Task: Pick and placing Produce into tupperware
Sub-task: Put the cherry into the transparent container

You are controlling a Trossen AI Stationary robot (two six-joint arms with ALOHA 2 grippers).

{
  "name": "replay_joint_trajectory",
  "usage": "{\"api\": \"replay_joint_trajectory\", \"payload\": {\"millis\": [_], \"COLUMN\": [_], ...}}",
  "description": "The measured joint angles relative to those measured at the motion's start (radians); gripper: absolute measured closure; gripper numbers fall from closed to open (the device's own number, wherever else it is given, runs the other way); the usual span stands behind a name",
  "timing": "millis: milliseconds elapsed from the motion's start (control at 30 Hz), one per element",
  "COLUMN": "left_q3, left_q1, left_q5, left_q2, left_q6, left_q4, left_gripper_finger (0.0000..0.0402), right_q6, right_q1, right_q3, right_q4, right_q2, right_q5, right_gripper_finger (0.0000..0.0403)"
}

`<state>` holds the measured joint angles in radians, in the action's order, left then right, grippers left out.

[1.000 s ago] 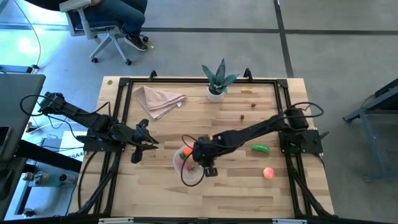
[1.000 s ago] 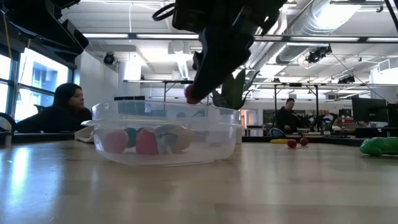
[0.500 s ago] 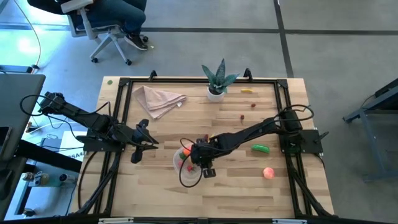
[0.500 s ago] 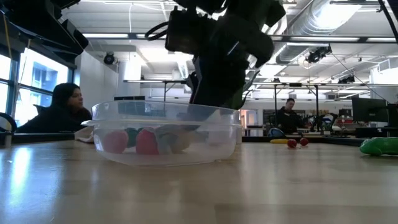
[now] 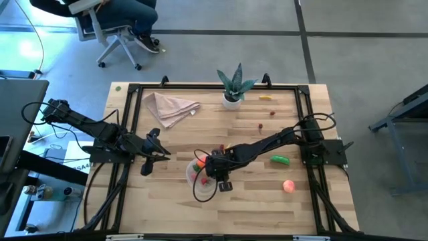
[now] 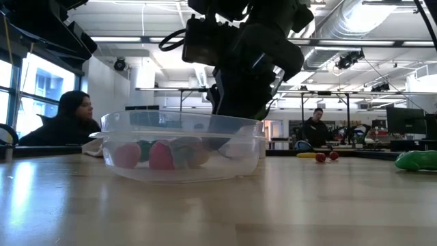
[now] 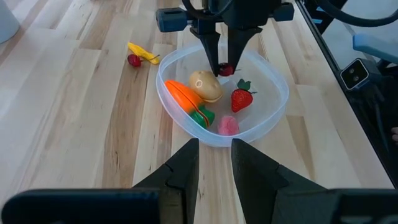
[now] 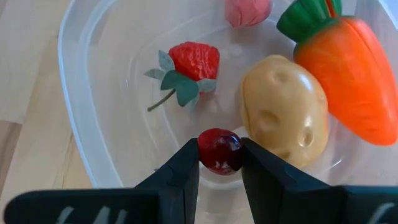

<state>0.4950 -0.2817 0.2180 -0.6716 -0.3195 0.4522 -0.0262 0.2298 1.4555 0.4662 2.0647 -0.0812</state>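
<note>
Lowered into the tupperware (image 8: 81, 143), the right gripper (image 8: 219, 163) pinches a small red cherry (image 8: 219, 151), tub floor directly beneath.

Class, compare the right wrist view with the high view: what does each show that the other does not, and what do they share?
Only the right wrist view shows the right gripper shut on a small dark red piece low inside the tub, beside a potato and a strawberry.

Only the high view shows the left gripper waiting, the napkin, plant, cucumber and peach.

Both show the tub and carrot.
</note>
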Motion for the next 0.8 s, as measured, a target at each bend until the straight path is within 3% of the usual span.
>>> {"api": "replay_joint_trajectory", "payload": {"millis": [467,800], "left_q3": [0.0,0.0], "left_q1": [0.0,0.0], "left_q5": [0.0,0.0], "left_q2": [0.0,0.0], "left_q6": [0.0,0.0], "left_q4": [0.0,0.0], "left_gripper_finger": [0.0318,0.0318], "right_q6": [-0.003,-0.001], "right_q1": [0.0,0.0], "right_q3": [0.0,0.011], "right_q4": [0.001,0.017], "right_q2": [0.0,0.0], "right_q5": [0.007,0.01], "right_gripper_finger": [0.0277,0.0274]}}
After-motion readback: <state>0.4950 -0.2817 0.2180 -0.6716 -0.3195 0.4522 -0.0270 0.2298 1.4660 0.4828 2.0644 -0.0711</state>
